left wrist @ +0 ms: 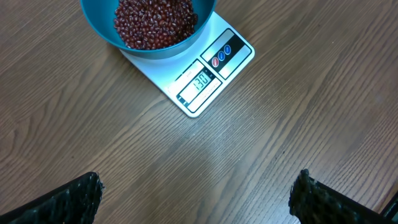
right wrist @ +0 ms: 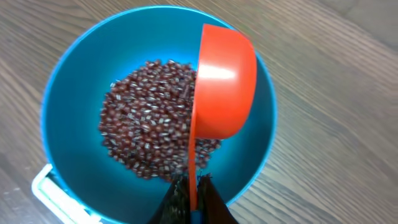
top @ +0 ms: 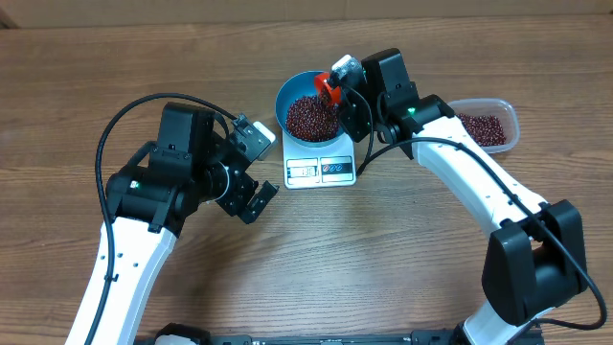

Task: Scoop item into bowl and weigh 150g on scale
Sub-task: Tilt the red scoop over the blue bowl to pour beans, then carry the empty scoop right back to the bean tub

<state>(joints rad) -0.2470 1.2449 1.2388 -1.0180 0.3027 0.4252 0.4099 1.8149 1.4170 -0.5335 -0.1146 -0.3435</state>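
Round, deep blue bowl [top: 284, 100], upright on the scale [top: 321, 171], covering the far part of its platform. Small, oval, dark red-brown beans [top: 311, 117] lie heaped in the bowl's bottom, with the upper walls bare. The scale is flat, white and rectangular and lies on the wooden counter [top: 383, 268]. Its near edge carries a display window, reading what looks like 130, with a button panel beside it.

Clear tub [top: 510, 119], red scoop [right wrist: 225, 81], wooden table [top: 383, 261].
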